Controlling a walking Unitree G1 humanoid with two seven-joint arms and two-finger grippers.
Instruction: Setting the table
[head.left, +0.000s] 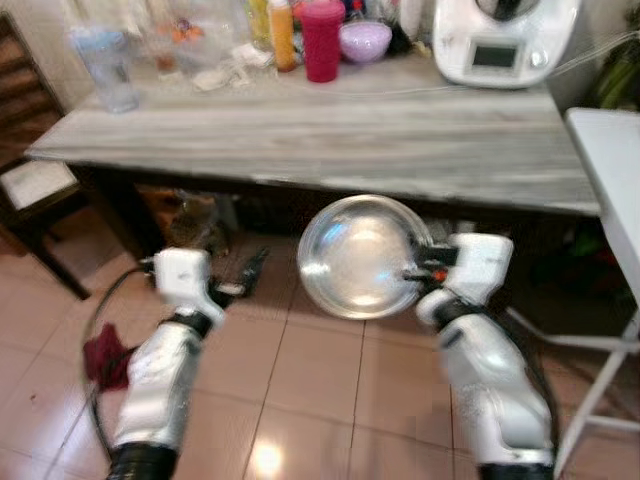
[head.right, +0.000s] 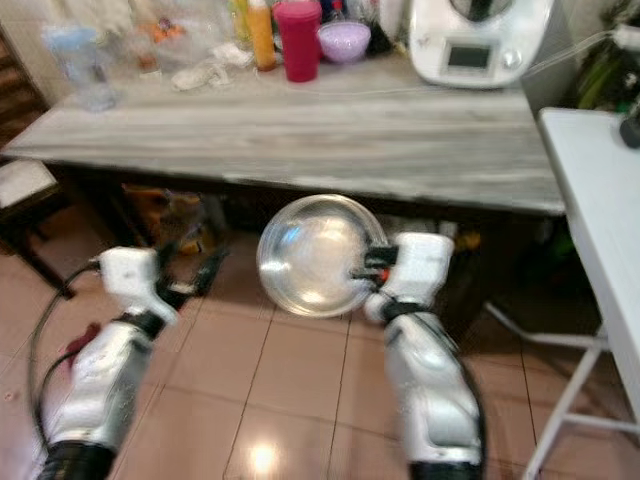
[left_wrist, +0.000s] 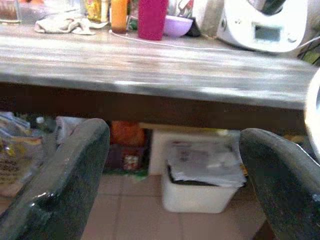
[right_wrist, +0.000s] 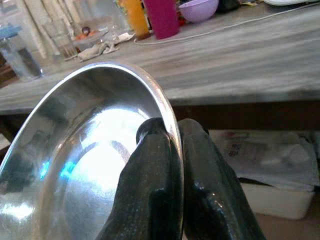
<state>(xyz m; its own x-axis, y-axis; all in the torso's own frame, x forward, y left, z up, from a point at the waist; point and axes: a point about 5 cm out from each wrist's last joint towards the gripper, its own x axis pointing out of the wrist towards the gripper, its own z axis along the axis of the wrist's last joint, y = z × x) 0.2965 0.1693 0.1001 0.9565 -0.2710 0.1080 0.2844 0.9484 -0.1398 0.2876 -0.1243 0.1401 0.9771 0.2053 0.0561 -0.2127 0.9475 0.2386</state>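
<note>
No legible text, label, brand, number or sign is present in any view. The white kitchen appliance (head.left: 505, 40) at the 1 o'clock end of the table (head.left: 330, 140) carries a small grey display panel, but its contents are too blurred to read. The orange bottle (head.left: 283, 33) at 12 o'clock shows no readable label. Printed packaging (left_wrist: 12, 160) and papers (left_wrist: 202, 162) under the table are likewise unreadable.
</note>
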